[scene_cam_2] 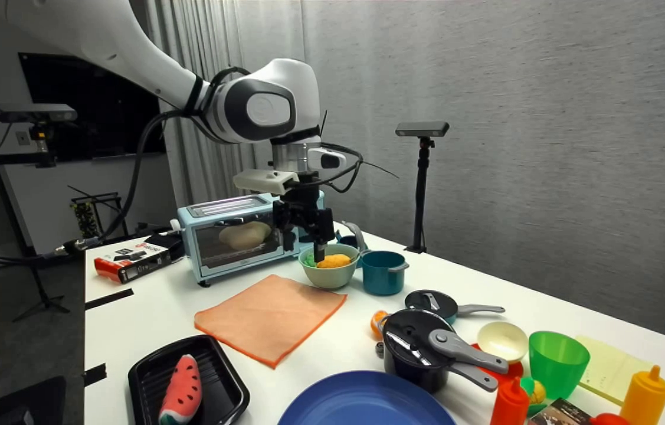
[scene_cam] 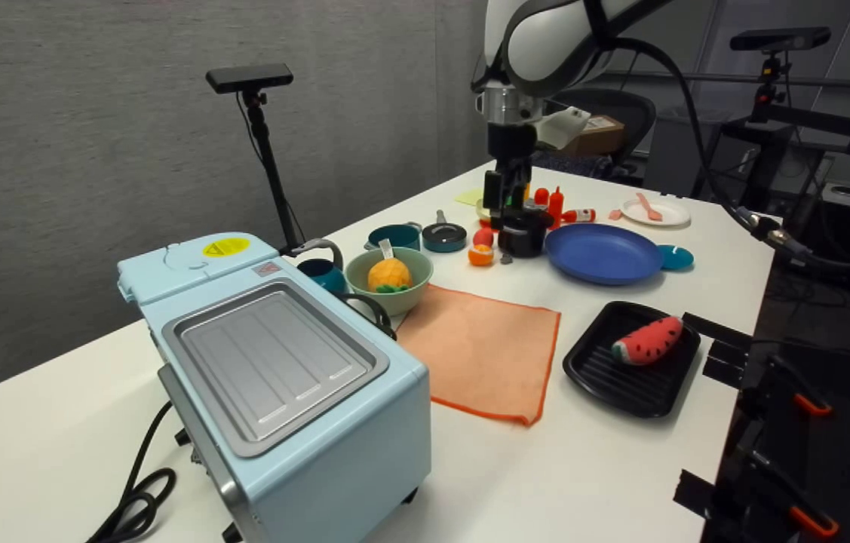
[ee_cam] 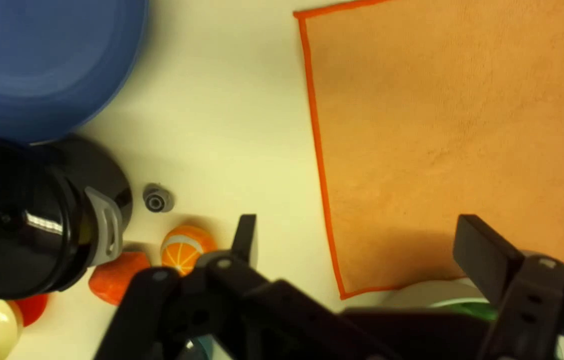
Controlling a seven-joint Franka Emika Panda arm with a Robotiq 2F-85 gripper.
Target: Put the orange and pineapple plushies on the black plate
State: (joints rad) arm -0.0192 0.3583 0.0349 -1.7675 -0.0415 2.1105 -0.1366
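Observation:
The orange plush [scene_cam: 480, 256] lies on the white table beside a black pot; it also shows in an exterior view [scene_cam_2: 377, 323] and the wrist view [ee_cam: 187, 246]. The yellow-orange pineapple plush [scene_cam: 389, 274] sits in a pale green bowl [scene_cam: 394, 303], also seen in an exterior view [scene_cam_2: 335, 261]. The wrist view shows only part of the bowl [ee_cam: 419, 292] with something green inside. The black ridged plate [scene_cam: 617, 391] holds a watermelon plush [scene_cam: 649, 341]. My gripper [ee_cam: 357, 225] is open and empty above the table, between the orange and the bowl.
An orange cloth [scene_cam: 485, 351] lies between bowl and black plate. A blue plate [scene_cam: 604, 254] and the black pot [scene_cam_2: 415, 354] stand close to the orange. A light blue toaster oven [scene_cam: 342, 445] and a teal pot [scene_cam_2: 383, 273] stand near the bowl. Several toys fill one table end.

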